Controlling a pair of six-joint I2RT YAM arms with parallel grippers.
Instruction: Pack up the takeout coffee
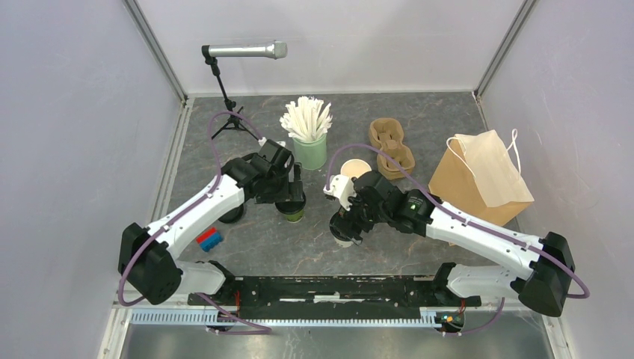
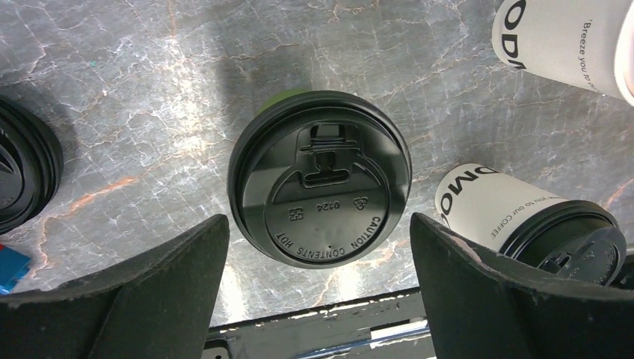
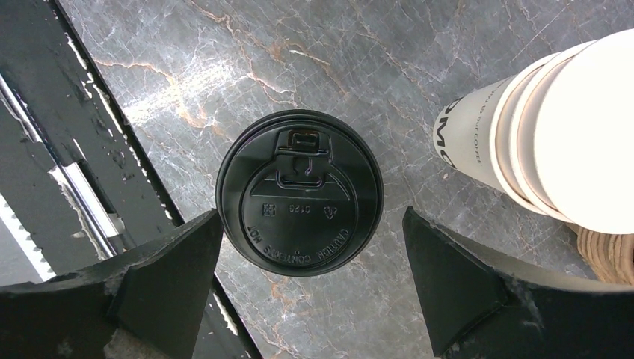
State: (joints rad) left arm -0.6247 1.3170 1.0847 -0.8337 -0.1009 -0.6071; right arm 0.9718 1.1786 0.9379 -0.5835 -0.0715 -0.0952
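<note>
An olive-green takeout coffee cup point(image 1: 294, 215) with a black lid point(image 2: 320, 178) stands upright under my left gripper point(image 1: 291, 196). In the left wrist view the left gripper point(image 2: 318, 224) is open, its fingers point(image 2: 172, 277) wide on either side of the lid's near edge and touching nothing. A white printed takeout cup point(image 1: 342, 238) with a black lid point(image 3: 299, 193) stands under my right gripper point(image 1: 345, 224). This right gripper point(image 3: 312, 217) is open too, one finger on each side of the lid and clear of it. The same white cup point(image 2: 523, 217) shows to the right in the left wrist view.
A stack of lidless cream cups point(image 1: 356, 170) stands just behind the white cup. A mint cup of white sticks point(image 1: 309, 146), a cardboard cup carrier point(image 1: 390, 146) and a brown paper bag point(image 1: 478, 179) are behind and to the right. Stacked black lids point(image 2: 22, 172) and a blue-red block point(image 1: 210, 238) lie to the left.
</note>
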